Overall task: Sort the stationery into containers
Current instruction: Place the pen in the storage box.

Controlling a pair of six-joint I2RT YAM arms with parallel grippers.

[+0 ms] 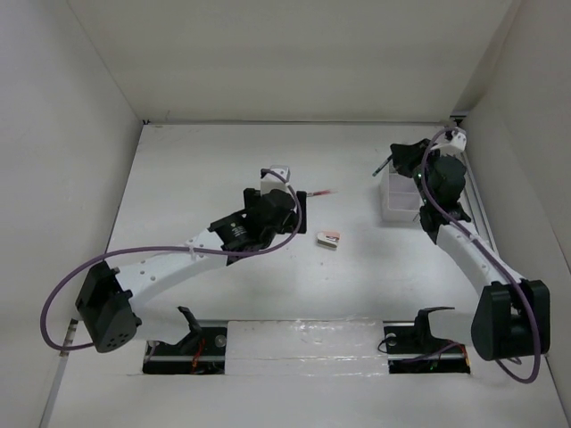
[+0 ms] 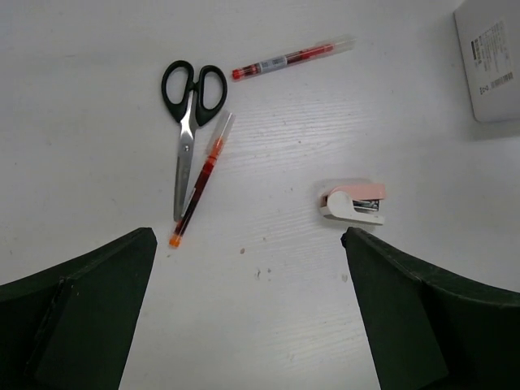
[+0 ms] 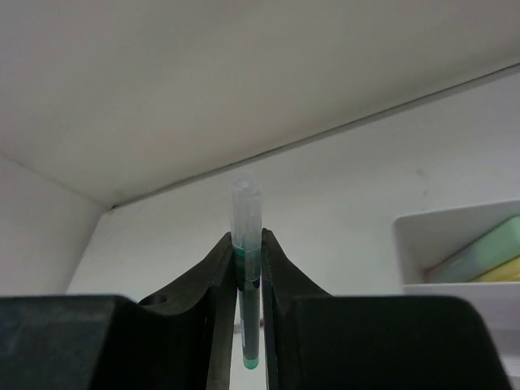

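Observation:
My left gripper (image 2: 248, 244) hangs open above the table with nothing between its fingers. Ahead of it lie black-handled scissors (image 2: 191, 122), a thin red pen (image 2: 203, 180) alongside the blades, and a second red pen (image 2: 292, 58) farther off. A white-pink mini stapler (image 2: 353, 203) sits by the right finger, and shows in the top view too (image 1: 329, 238). My right gripper (image 3: 249, 244) is shut on a green pen with a clear cap (image 3: 247, 213), held upright. It hovers at the far left corner of the white container (image 1: 397, 203).
The container's compartment (image 3: 455, 240) holds a light green piece and a yellowish piece. A flat grey-white box (image 2: 491, 57) lies at the top right of the left wrist view. White walls enclose the table on three sides.

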